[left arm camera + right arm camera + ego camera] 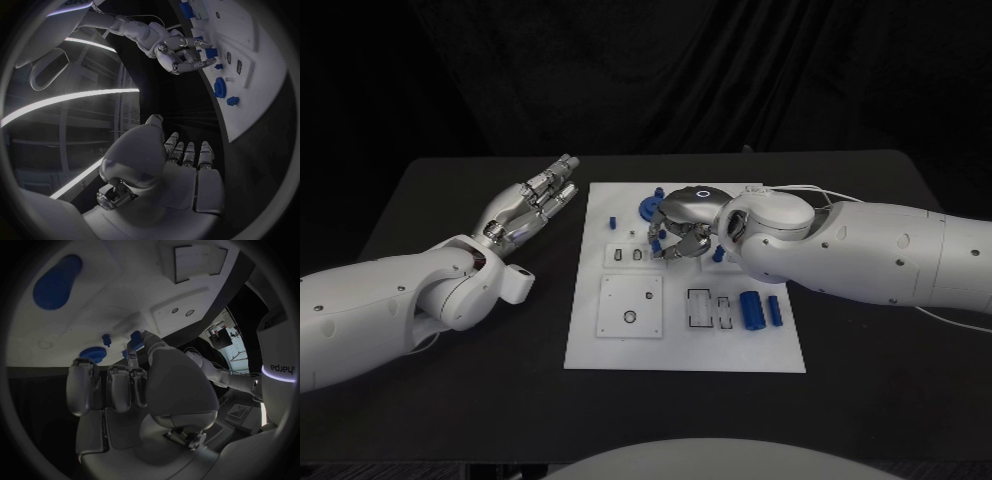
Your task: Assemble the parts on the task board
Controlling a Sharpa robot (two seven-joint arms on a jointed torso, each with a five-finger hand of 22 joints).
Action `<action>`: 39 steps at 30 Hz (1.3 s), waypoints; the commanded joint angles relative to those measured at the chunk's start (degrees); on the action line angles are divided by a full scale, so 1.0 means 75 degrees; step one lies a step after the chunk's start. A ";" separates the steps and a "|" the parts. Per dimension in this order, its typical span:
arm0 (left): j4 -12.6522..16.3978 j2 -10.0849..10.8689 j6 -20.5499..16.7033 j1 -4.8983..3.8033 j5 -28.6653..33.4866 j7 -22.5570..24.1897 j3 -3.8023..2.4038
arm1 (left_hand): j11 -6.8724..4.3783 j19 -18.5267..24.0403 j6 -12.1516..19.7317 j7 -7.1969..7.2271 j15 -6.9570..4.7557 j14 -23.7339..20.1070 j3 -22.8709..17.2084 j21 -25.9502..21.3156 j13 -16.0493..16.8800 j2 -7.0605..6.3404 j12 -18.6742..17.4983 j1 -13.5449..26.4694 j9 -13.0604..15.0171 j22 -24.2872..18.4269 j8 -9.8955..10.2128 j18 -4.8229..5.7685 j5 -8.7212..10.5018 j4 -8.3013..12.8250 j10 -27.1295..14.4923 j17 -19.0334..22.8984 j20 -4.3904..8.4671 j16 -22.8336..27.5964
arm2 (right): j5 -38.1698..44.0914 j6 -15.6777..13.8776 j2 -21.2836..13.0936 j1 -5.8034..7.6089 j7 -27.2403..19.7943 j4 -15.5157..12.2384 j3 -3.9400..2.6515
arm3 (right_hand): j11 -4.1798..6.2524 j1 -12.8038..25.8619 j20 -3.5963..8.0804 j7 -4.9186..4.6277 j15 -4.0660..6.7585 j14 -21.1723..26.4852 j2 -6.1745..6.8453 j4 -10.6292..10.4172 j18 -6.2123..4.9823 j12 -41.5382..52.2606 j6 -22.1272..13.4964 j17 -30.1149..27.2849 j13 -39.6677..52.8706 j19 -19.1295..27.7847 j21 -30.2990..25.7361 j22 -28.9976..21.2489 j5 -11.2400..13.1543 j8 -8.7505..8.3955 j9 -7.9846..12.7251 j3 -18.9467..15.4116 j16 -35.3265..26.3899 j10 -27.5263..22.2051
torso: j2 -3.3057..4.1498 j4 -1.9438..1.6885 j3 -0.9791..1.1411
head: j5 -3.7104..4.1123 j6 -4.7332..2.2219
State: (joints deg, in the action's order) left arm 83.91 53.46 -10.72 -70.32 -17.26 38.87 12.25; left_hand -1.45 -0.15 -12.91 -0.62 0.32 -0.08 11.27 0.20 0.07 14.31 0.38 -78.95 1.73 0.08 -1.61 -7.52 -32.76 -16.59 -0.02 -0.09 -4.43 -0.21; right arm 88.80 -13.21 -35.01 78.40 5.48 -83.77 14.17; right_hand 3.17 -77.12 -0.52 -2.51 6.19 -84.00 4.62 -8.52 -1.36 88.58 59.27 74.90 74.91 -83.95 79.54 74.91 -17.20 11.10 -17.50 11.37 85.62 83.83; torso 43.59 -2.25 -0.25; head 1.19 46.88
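The white board [684, 352] lies in the middle of the black desk [444, 380]. The right hand [678, 232] hovers over the board's far half, fingers [128, 385] curled downward beside a small blue part [135, 336]; whether they pinch it, I cannot tell. Two blue cylinders [762, 308] lie nearer, to the right. The left hand [531, 205] hovers left of the board, fingers straight and holding nothing.

The table [473, 400] has a matt black top. The task board [682, 345] is smooth white, plastic by its look, and the small blue parts [751, 308] on it are smooth plastic too. Both arms have glossy white shells; the left hand [528, 208] and right hand [679, 225] look like shiny silver metal.
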 commanded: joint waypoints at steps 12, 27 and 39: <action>-0.0022 -0.0044 0.0150 0.0013 -0.0050 0.0351 -0.0005 | 0.0049 0.0020 -0.0038 -0.0012 0.0057 0.0011 -0.0037 -0.0027 -0.0009 0.0074 -0.0050 -0.0019 0.0006 -0.0011 -0.0040 -0.0083 -0.0005 -0.0003 0.0002 0.0012 -0.0059 0.0028 | 0.0073 0.0123 0.0033 -0.0065 0.0285 0.0083 -0.0006 | -0.0047 -0.0026 0.0010 0.0042 -0.0026 -0.0588 -0.0005 0.0055 -0.0146 0.0008 0.0034 0.1181 0.1840 -0.0152 -0.0037 0.1574 -0.0038 0.0001 -0.0440 -0.0003 -0.0050 0.0671 | 0.0002 -0.0017 -0.0015 | 0.0019 0.0025; -0.0044 -0.0072 0.0193 0.0014 -0.0050 0.0335 -0.0005 | 0.0061 0.0020 -0.0059 -0.0022 0.0070 0.0011 -0.0040 -0.0027 -0.0009 0.0082 -0.0050 -0.0018 0.0008 -0.0011 -0.0043 -0.0082 -0.0004 -0.0003 0.0002 0.0012 -0.0068 0.0028 | 0.0073 0.0246 0.0076 -0.0084 0.0339 0.0153 -0.0006 | -0.0073 0.0019 -0.0020 0.0017 -0.0054 -0.0583 -0.0009 0.0084 -0.0158 -0.0038 -0.0216 0.1143 0.1798 -0.0137 -0.0094 0.1557 -0.0041 -0.0159 -0.0476 -0.0014 -0.0081 0.0632 | 0.0004 -0.0006 -0.0005 | 0.0019 0.0052; -0.0053 -0.0077 0.0227 0.0014 -0.0050 0.0313 -0.0005 | 0.0085 0.0020 -0.0171 -0.0055 0.0088 0.0011 -0.0043 -0.0027 -0.0009 0.0089 -0.0050 -0.0015 0.0024 -0.0011 -0.0063 -0.0078 0.0003 -0.0001 0.0002 0.0012 -0.0084 0.0028 | 0.0072 0.0346 0.0111 -0.0100 0.0345 0.0194 -0.0006 | -0.0073 0.0076 -0.0035 0.0029 -0.0060 -0.0576 0.0022 0.0088 -0.0167 -0.0063 -0.0449 0.1115 0.1775 -0.0125 -0.0136 0.1546 -0.0042 -0.0322 -0.0477 -0.0033 -0.0104 0.0610 | 0.0002 -0.0012 -0.0012 | 0.0025 0.0076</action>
State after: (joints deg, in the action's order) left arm 83.50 52.96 -9.96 -70.32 -17.27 38.87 12.25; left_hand -1.08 0.06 -14.07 -1.13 0.55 0.10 11.27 0.20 0.06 14.31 0.38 -78.95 1.86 0.09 -1.83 -7.52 -32.76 -16.59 -0.08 -0.08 -4.64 -0.21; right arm 88.97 -11.49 -34.22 77.89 6.63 -82.40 14.11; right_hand 2.96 -76.88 -0.52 -2.31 6.19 -84.00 4.84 -8.04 -2.28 88.36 56.16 74.90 74.95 -83.95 78.69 74.91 -17.21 8.86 -21.32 11.23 85.18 84.04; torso 43.63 -2.32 -0.31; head 1.34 47.42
